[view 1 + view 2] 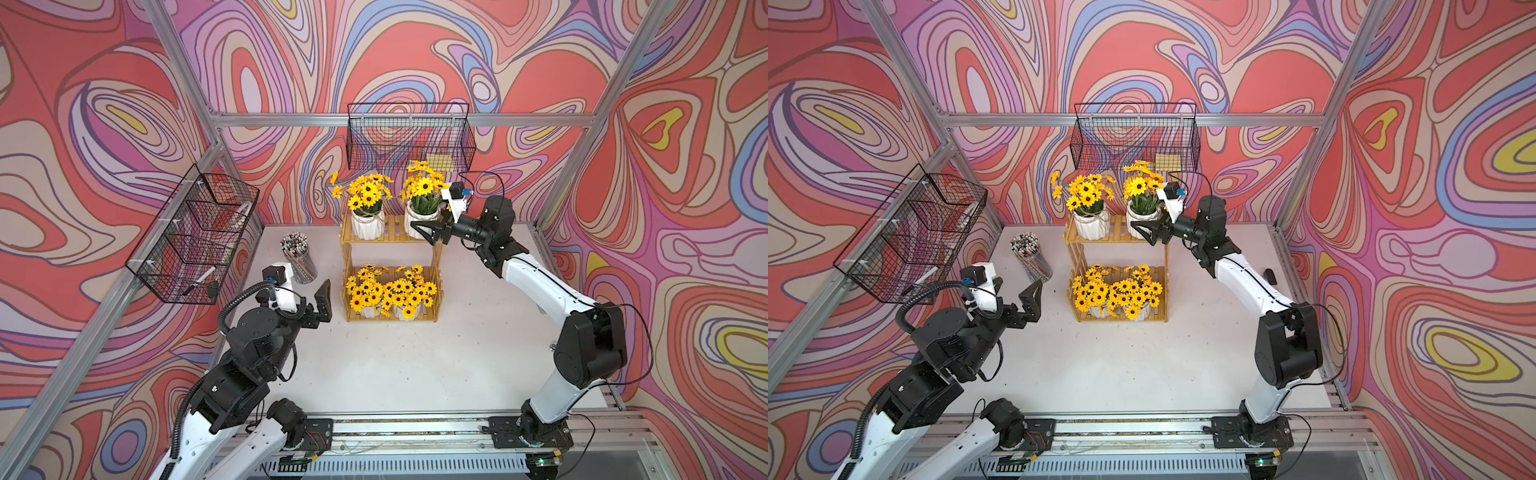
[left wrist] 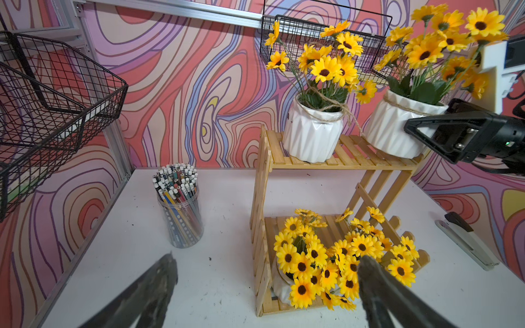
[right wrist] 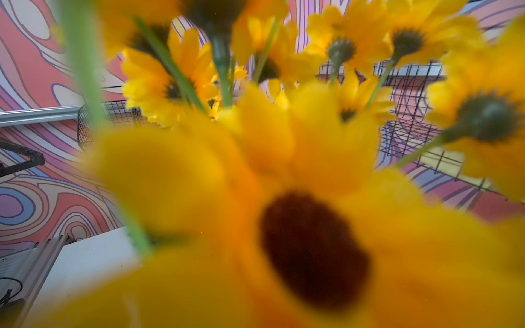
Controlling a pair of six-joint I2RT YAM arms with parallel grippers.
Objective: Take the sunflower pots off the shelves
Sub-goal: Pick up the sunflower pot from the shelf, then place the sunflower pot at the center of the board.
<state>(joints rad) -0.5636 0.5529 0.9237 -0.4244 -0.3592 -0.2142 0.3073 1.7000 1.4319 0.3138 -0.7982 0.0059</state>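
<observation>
All four sunflower pots point(image 1: 1092, 226) sit on the shelves point(image 1: 390, 237). The upper left pot point(image 1: 368, 226) and the upper right pot point(image 1: 417, 219) stand side by side on the top tier. The two lower pots point(image 2: 279, 286) stand together on the bottom tier, nearly buried in their blooms.

Your left gripper point(image 2: 267, 265) hangs over the counter point(image 1: 395, 365) just beside the bottom tier, its fingers point(image 2: 159, 284) spread wide and holding nothing. Your right gripper point(image 1: 420, 229) reaches in at the upper right pot. One finger shows against the pot's near side and its mate is hidden, so you cannot tell whether the fingers are clamped on it. Blurred petals fill the right wrist view.

A cup of pencils point(image 1: 301, 262) stands on the counter left of the shelves.
</observation>
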